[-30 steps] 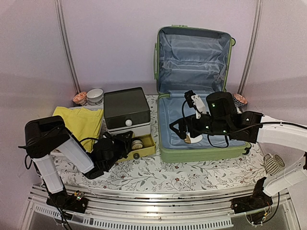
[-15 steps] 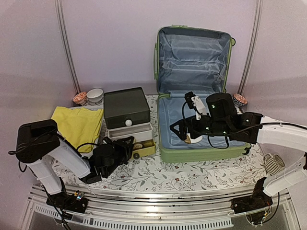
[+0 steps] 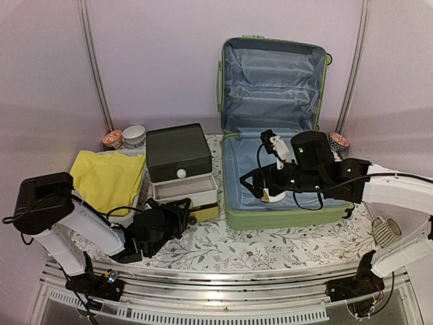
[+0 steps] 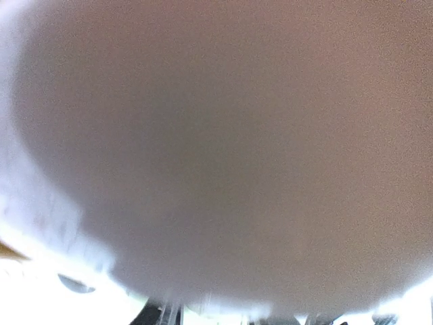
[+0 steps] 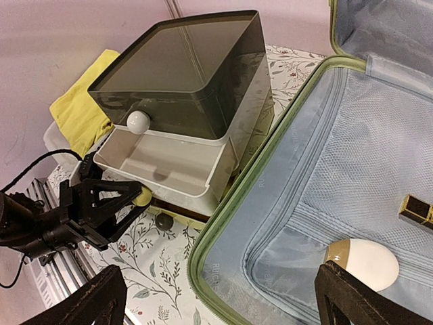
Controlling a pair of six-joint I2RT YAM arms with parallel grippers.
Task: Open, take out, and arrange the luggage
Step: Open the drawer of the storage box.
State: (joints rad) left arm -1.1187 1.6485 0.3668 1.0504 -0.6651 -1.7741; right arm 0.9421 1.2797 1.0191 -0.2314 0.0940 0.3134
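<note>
One white drawer [image 5: 162, 162] stands open; right end effector [image 5: 220, 301] spread above luggage [image 3: 284, 218].

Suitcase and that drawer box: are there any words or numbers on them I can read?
Suitcase: faint letters on its grey-blue lining in the right wrist view, too blurred to read.
Drawer box: no words, numbers or signs.
Left wrist view: all blur, nothing to read.
</note>
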